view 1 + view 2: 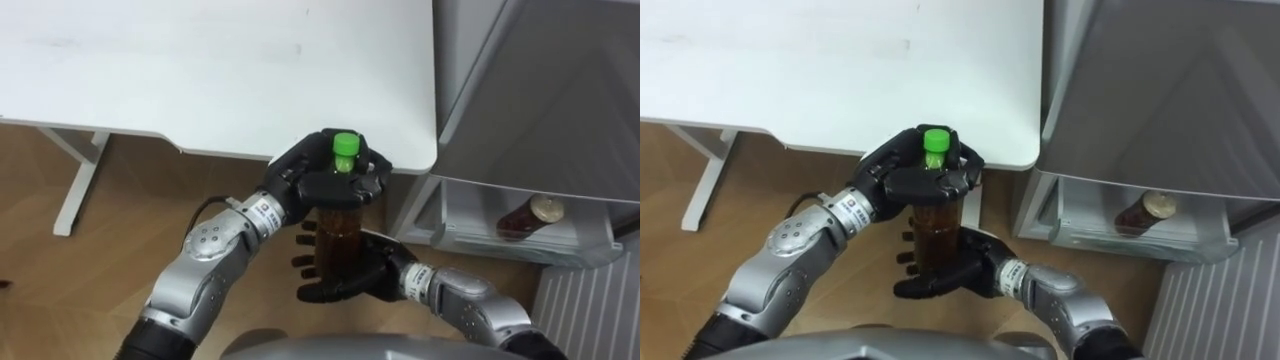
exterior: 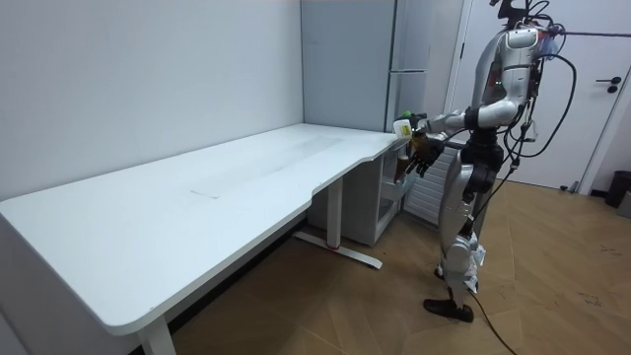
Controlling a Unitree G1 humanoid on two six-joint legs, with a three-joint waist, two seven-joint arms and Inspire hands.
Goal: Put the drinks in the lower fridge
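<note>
Left eye view: we see the left robot hand (image 1: 318, 182) clamped round the neck of a bottle (image 1: 338, 228) of brown drink, fingers curled just under the green cap (image 1: 345, 149). The right robot hand (image 1: 350, 282) cups the bottle's lower body, its fingers nearly straight, sticking out past the bottle's left side. The bottle is upright, held in the air just off the desk (image 1: 200, 70) edge, near the rounded corner. To the right, the lower fridge drawer (image 1: 470, 240) is open, and a second bottle (image 1: 527, 217) lies on its side in it (brown contents, pale cap).

Right eye view: we read the same two-handed grip, left robot hand on top, right robot hand below, the cap sticking out above the left fingers. The second bottle is in the drawer, well apart from the held one.

Room view: we see the robot standing upright at the desk's far end, beside the tall grey fridge (image 2: 355, 59), both arms forward with the bottle between desk corner and fridge.
</note>
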